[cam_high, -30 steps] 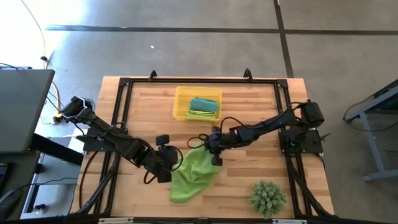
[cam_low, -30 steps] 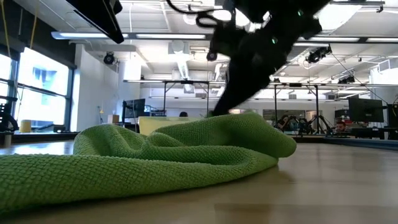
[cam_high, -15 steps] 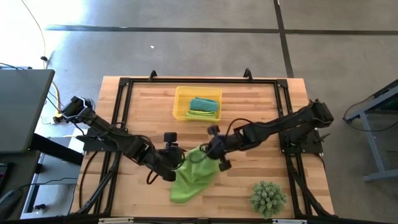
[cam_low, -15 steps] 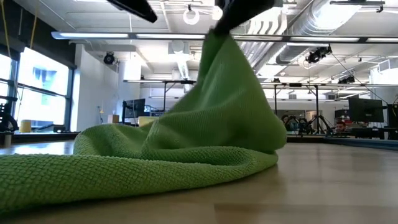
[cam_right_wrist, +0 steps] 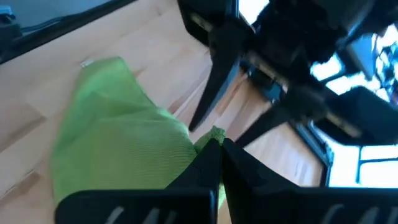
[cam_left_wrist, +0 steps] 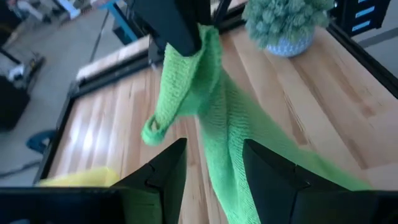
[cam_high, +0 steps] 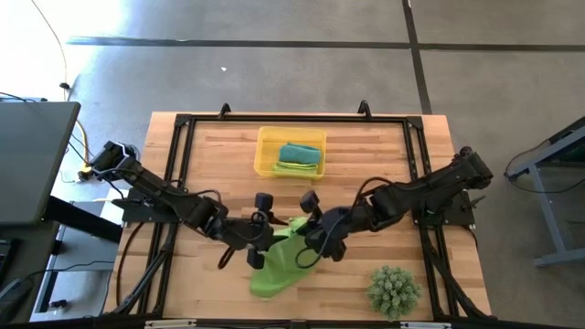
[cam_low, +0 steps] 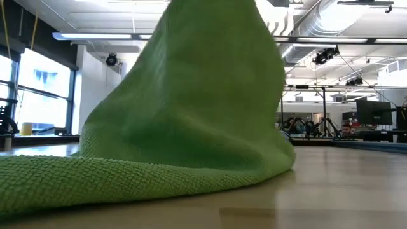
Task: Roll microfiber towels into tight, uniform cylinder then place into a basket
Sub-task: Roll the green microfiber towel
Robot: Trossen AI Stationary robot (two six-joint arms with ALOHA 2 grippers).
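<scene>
A lime-green towel [cam_high: 279,270] lies at the table's near middle, with its far part raised into a peak [cam_low: 210,38]. My right gripper [cam_high: 309,249] is shut on that raised part. My left gripper [cam_high: 267,242] is open just left of the peak. In the left wrist view the hanging cloth [cam_left_wrist: 217,137] shows ahead of its two fingers. The yellow basket [cam_high: 265,151] stands at the far middle and holds a teal roll [cam_high: 297,152] and a green roll [cam_high: 294,167]. My right gripper pinches an edge of the towel [cam_right_wrist: 214,134] between its two shut fingers, coming from above and slanting down. One layer or several, I cannot tell. The cloth hangs slack below the fingers like a tent [cam_left_wrist: 205,50], and its near part lies on the table [cam_low: 95,184].
A spiky green plant in a pot [cam_high: 395,290] stands at the near right, close to the towel. A black frame [cam_high: 183,123] runs around the table's edges. Bare wood shows between the basket and the grippers.
My right gripper has gone toward the table's near edge and up, drawing the towel's far part from a low heap into a tall peak while the near part stays on the table. My left gripper has gone right, toward the raised cloth.
</scene>
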